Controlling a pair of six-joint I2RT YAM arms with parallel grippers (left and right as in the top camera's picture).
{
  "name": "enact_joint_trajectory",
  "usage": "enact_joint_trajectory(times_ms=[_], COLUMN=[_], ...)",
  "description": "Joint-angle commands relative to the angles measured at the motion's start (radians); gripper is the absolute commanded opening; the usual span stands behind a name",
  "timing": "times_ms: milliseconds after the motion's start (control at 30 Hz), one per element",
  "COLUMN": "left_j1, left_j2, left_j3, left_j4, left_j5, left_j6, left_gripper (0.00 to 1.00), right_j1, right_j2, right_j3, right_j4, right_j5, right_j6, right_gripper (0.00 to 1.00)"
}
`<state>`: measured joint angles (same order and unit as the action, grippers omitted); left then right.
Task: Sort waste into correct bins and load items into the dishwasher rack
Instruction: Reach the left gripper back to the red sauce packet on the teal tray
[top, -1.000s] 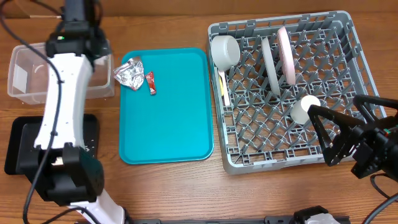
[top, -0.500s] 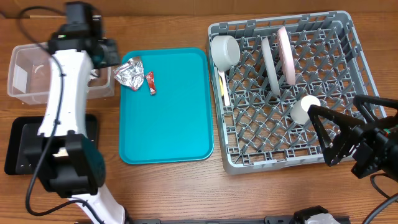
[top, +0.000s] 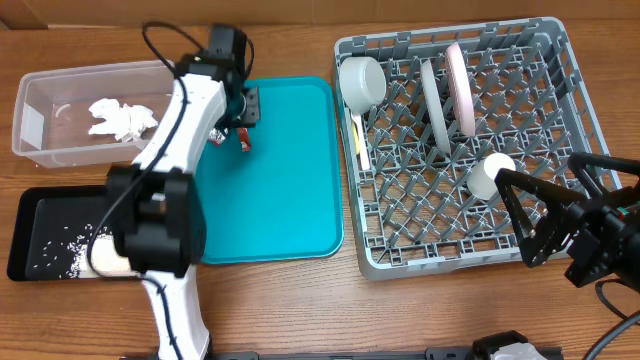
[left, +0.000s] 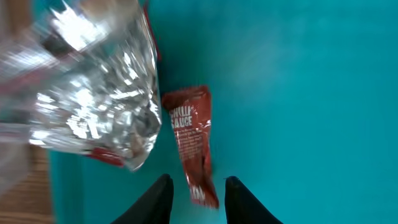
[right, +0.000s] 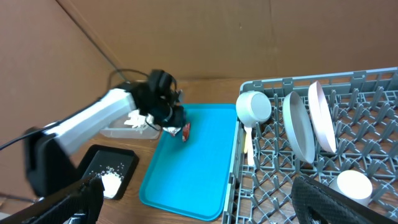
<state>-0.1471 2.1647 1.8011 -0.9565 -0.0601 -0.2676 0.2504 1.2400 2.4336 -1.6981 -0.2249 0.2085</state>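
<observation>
My left gripper (top: 243, 108) is open over the far left corner of the teal tray (top: 290, 190). In the left wrist view its fingers (left: 198, 188) straddle the lower end of a red sauce packet (left: 193, 140), with the crinkled silver foil wrapper (left: 93, 93) just left of it. The white napkin (top: 120, 116) lies in the clear tub (top: 40, 90). Rice grains (top: 60, 250) lie in the black tray (top: 30, 215). The grey rack (top: 560, 60) holds the bowl (top: 361, 80), two upright plates (top: 434, 100), the cup (top: 490, 175) and the yellow spoon (top: 357, 135). My right gripper (top: 560, 215) is open and empty over the rack's near right part.
My left arm (top: 170, 160) lies across the gap between the tub, the black tray and the teal tray, hiding most of the foil from above. The rack's wall (right: 323, 87) stands right beside the teal tray's right edge.
My left arm has swung right from over the clear tub to the teal tray's far left corner. The napkin now shows lying in the tub. The right arm has not moved.
</observation>
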Motion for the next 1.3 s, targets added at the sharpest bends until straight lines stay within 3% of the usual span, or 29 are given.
enact_joint_trajectory(times_ms=[0, 267, 400, 800, 967, 1100, 1267], left_j1=[0.006, 0.003, 0.003, 0.003, 0.003, 0.003, 0.004], left_j2=[0.032, 0.066, 0.094, 0.116, 0.117, 0.105, 0.05], left_j3=[-0.006, -0.006, -0.006, -0.006, -0.006, 0.011, 0.133], left_j4=[0.01, 0.048, 0.08, 0.095, 0.094, 0.064, -0.092], left_j5=[0.035, 0.024, 0.027, 0.026, 0.029, 0.072, 0.076], left_j6=[-0.093, -0.116, -0.116, -0.129, -0.129, -0.092, -0.092], left_gripper=[0.35, 0.44, 0.56, 0.35, 0.06, 0.04, 0.04], right_j1=[0.004, 0.004, 0.004, 0.004, 0.004, 0.004, 0.004], right_j2=[-0.002, -0.002, -0.002, -0.002, -0.002, -0.002, -0.001], right_j3=[0.002, 0.002, 0.002, 0.002, 0.002, 0.002, 0.002], right_j4=[0.005, 0.005, 0.005, 0.005, 0.005, 0.005, 0.005], right_j5=[0.008, 0.008, 0.008, 0.008, 0.008, 0.008, 0.008], right_j6=[0.002, 0.002, 0.002, 0.002, 0.002, 0.002, 0.002], right_gripper=[1.0, 1.0, 1.0, 1.0, 1.0, 1.0, 1.0])
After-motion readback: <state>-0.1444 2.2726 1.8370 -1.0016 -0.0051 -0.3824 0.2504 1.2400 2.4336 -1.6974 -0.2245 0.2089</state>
